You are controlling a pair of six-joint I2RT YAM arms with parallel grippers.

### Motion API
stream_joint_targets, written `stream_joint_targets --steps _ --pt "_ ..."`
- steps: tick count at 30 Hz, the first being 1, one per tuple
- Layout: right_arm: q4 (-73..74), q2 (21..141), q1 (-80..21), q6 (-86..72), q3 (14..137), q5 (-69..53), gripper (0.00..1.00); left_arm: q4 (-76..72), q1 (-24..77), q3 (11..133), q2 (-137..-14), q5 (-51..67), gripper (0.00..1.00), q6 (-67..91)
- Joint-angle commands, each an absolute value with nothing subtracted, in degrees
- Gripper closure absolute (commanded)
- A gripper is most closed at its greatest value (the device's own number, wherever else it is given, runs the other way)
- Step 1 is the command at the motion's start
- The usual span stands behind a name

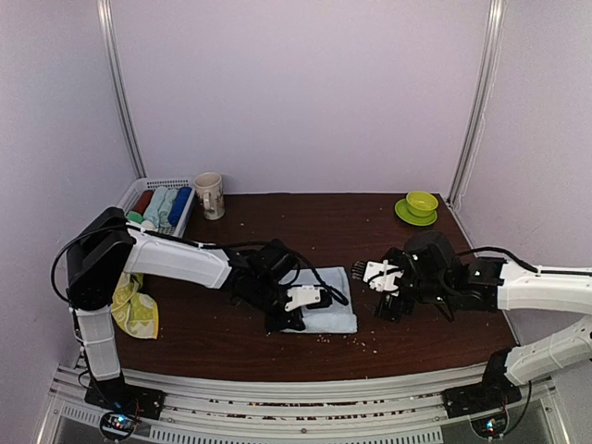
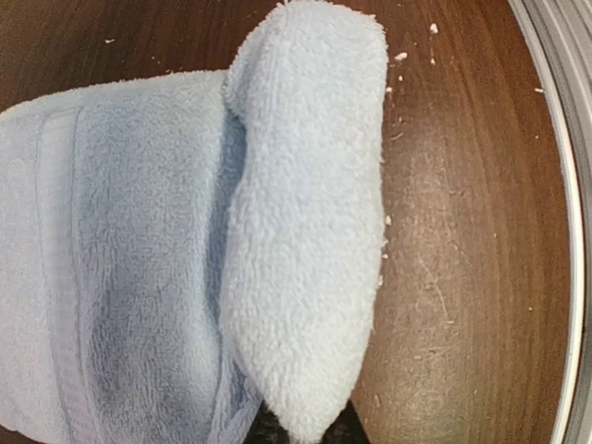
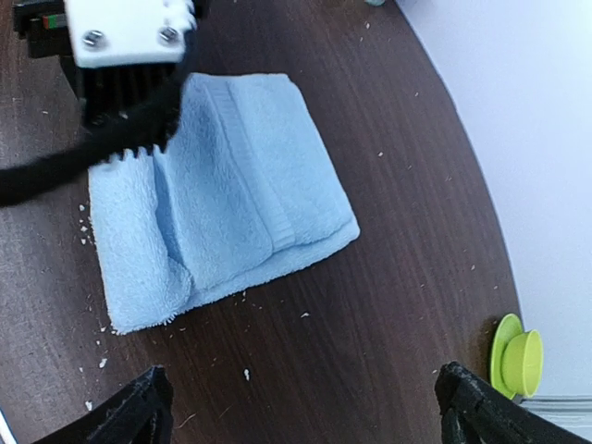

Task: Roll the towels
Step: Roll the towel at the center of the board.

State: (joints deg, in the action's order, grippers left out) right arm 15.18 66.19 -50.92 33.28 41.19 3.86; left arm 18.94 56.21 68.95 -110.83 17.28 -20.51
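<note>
Now left jaws pinch the blue towel (image 1: pixel 338 314), its near fold running left-right; right jaws wide.

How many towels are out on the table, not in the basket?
2. The pale blue towel lies mid-table under the left end effector; the yellow-green towel is crumpled at the left edge. Rolls in the basket may be more towels.

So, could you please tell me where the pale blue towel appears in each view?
Top external: the pale blue towel, just below centre.
Left wrist: the towel fills left and centre.
Right wrist: the towel lies upper left of centre.
Shared: the green cup, in the top external and right wrist views.
</note>
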Motion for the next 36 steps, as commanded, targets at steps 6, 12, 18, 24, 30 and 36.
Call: stream_joint_targets --steps 6,12,18,24,30,36 --pt "0.4 58.5 -60.9 44.8 31.5 11.3 0.00 32.8 51.0 74.9 -117.2 35.6 1.00 -18.4" --pt "-1.2 64.8 -65.5 48.3 30.8 15.5 0.01 37.8 47.6 78.8 -120.5 39.1 1.00 -18.2" --pt "-2.3 70.2 -66.5 47.5 32.4 16.5 0.05 43.5 45.7 85.6 -124.9 39.3 1.00 -17.7" --pt "-9.8 77.3 -68.1 45.9 32.2 19.1 0.09 48.0 44.9 91.6 -130.1 39.1 1.00 -17.2" --pt "-14.1 89.2 -69.3 44.2 35.8 22.6 0.14 50.0 44.9 94.7 -133.6 39.3 1.00 -17.7" --pt "-18.5 97.3 -69.5 43.7 39.2 26.4 0.24 51.9 44.8 97.4 -135.9 39.1 1.00 -18.6"
